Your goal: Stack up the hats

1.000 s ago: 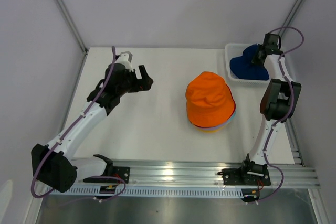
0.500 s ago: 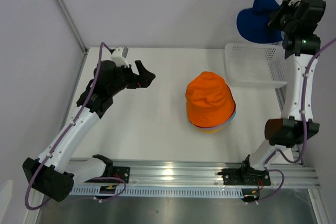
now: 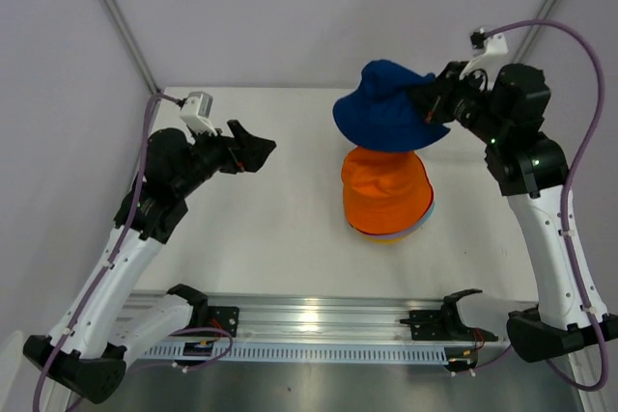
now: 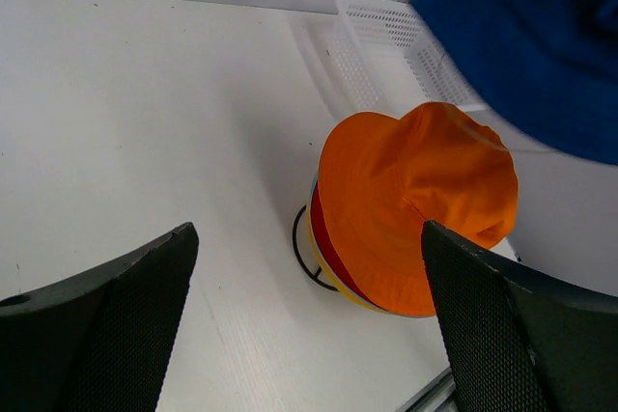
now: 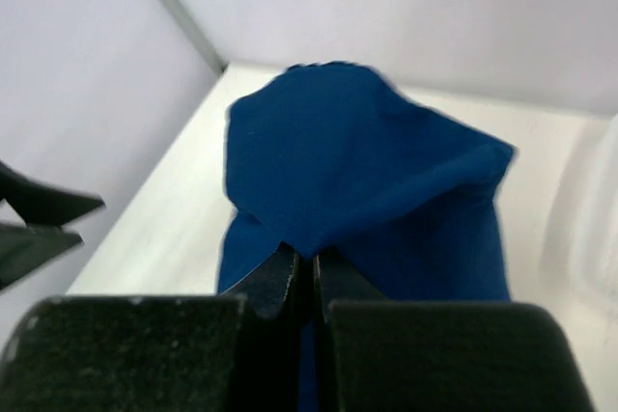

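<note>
A stack of hats stands mid-table with the orange hat (image 3: 384,188) (image 4: 415,205) on top; red and yellow brims (image 4: 323,238) show under it. The dark blue hat (image 3: 386,107) (image 5: 357,180) hangs in the air just above and behind the stack, with my right gripper (image 3: 433,103) (image 5: 311,258) shut on its fabric. My left gripper (image 3: 253,150) (image 4: 309,325) hovers left of the stack, open, with nothing between its fingers (image 4: 116,325).
A black wire stand (image 4: 307,256) peeks out under the stack. The white mesh basket (image 4: 386,50) lies beyond the stack at the back right of the table. The rail (image 3: 309,320) runs along the near edge.
My right arm lifted the dark blue hat out of the basket, swung it high, then brought it left to above the stack. The left arm rose and shifted slightly.
</note>
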